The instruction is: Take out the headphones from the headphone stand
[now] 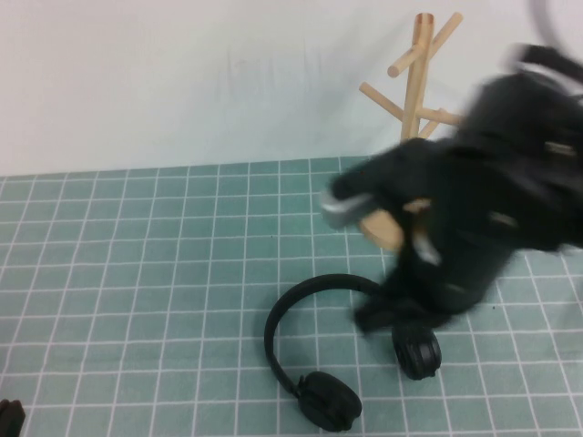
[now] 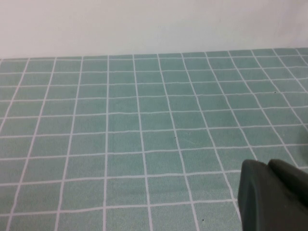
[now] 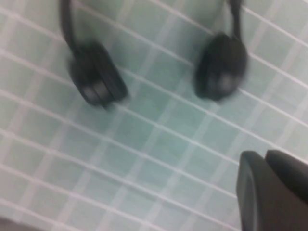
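Note:
The black headphones (image 1: 314,293) lie flat on the green grid mat, off the stand, with one earcup (image 1: 328,401) near the front and the other (image 1: 417,351) to its right. Both earcups show in the right wrist view (image 3: 96,79). The wooden headphone stand (image 1: 416,82) stands at the back right with bare pegs, its base partly hidden by my right arm. My right gripper (image 1: 383,314) is blurred, hovers just above the headband's right end, is shut and holds nothing (image 3: 264,156). My left gripper (image 1: 9,417) sits at the front left corner, shut and empty (image 2: 267,166).
The green grid mat (image 1: 137,273) covers the table up to a white wall (image 1: 182,73) at the back. My right arm (image 1: 492,209) fills the space between the stand and the headphones.

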### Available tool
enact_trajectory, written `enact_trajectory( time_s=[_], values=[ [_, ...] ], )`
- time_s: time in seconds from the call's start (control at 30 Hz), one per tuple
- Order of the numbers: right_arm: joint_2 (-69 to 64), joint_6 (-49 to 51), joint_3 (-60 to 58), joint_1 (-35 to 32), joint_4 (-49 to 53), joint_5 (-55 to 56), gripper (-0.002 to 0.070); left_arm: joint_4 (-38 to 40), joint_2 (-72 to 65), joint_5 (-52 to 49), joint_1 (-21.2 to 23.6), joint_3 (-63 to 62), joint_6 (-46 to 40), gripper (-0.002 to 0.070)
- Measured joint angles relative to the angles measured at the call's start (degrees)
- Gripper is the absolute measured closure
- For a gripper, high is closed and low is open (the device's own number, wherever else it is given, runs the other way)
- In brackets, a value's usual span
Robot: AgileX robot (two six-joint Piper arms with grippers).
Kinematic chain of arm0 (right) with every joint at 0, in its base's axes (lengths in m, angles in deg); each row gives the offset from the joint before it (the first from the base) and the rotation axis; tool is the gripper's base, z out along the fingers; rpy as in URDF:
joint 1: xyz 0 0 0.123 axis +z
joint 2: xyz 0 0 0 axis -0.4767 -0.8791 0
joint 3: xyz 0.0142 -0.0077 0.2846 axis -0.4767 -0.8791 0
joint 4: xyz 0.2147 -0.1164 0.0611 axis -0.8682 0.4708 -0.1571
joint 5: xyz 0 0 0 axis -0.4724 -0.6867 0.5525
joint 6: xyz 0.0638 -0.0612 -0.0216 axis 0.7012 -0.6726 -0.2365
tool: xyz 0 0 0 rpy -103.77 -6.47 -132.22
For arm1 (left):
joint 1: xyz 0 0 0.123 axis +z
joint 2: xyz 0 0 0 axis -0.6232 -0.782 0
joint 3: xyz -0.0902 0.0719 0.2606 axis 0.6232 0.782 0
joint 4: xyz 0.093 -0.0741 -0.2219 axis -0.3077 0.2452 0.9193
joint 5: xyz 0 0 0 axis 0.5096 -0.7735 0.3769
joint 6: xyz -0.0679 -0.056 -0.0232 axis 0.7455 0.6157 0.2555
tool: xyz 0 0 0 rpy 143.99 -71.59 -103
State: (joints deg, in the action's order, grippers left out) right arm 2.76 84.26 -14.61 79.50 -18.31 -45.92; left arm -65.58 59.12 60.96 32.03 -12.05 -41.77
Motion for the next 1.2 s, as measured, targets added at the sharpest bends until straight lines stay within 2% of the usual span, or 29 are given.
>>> enact_trajectory(
  time_s=[0.2, 0.6, 0.73, 0.83, 0.97, 1.1, 1.2],
  values=[
    [7.3, -0.9, -4.9, 0.0, -0.1, -1.2, 0.0685, 0.0, 0.0, 0.0, 0.0, 0.0, 0.0, 0.0678],
    [8.7, -1.3, -5.0, -0.1, 5.7, -1.0, 0.0685, 0.0, 0.0, 0.0, 0.0, 0.0, 0.0, 0.0678],
    [13.3, -2.2, -8.0, -2.7, 6.1, 6.0, 0.0685, 0.0, 0.0, 0.0, 0.0, 0.0, 0.0, 0.0678],
    [19.8, -4.0, -15.7, -8.4, 3.3, 18.6, 0.0684, 0.0, 0.0, 0.0, 0.0, 0.0, 0.0, 0.0678],
    [30.3, -6.8, -29.2, -20.3, -1.5, 37.8, 0.0684, 0.0, 0.0, 0.0, 0.0, 0.0, 0.0, 0.0678],
    [42.0, -7.2, -43.5, -33.4, -1.9, 54.1, 0.0685, 0.0, 0.0, 0.0, 0.0, 0.0, 0.0, 0.0678],
    [52.5, -7.2, -52.7, -41.3, -1.6, 61.2, 0.0685, 0.0, 0.0, 0.0, 0.0, 0.0, 0.0, 0.0678]
  ],
)
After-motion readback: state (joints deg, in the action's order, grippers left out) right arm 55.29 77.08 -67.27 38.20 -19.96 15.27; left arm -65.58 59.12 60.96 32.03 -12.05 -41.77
